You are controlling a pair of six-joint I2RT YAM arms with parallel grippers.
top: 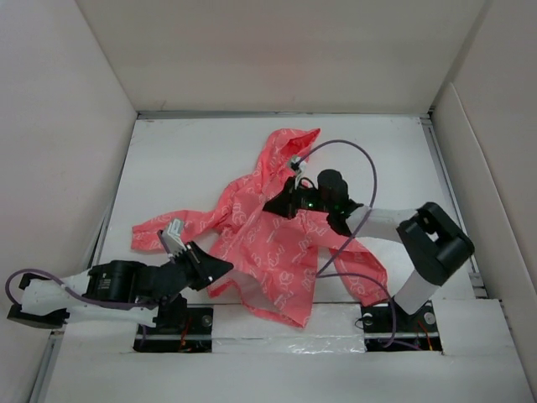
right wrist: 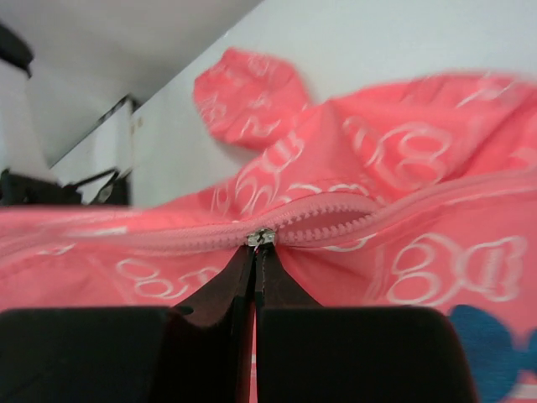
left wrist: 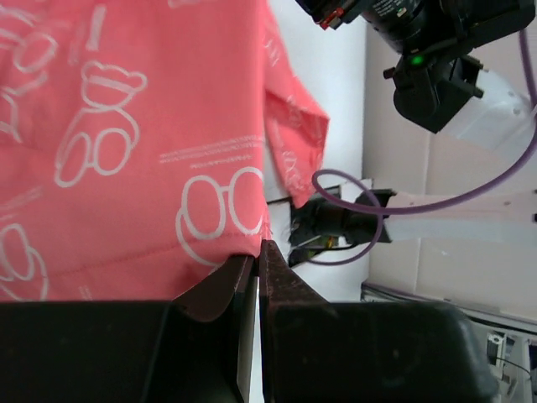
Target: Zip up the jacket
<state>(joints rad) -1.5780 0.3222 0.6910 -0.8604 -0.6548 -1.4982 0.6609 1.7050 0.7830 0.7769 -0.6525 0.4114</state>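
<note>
right gripper (right wrist: 255,254): jaws closed, pinching zipper pull (right wrist: 261,238) at the tips | zipper teeth (right wrist: 327,216) parted just past the tips, to their right | left gripper (left wrist: 257,253): jaws closed on jacket (left wrist: 126,126) edge at the tips | jacket front stretched between both grippers above table (top: 185,159)

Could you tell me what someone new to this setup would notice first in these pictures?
The coral-pink jacket stands out first. It is sprawled across the middle of the white table with its hood toward the far side. Next is the right gripper, shut on the zipper slider at the jacket's front, with the teeth parted on one side of the slider. The left gripper pinches the jacket's edge on the near left.
</note>
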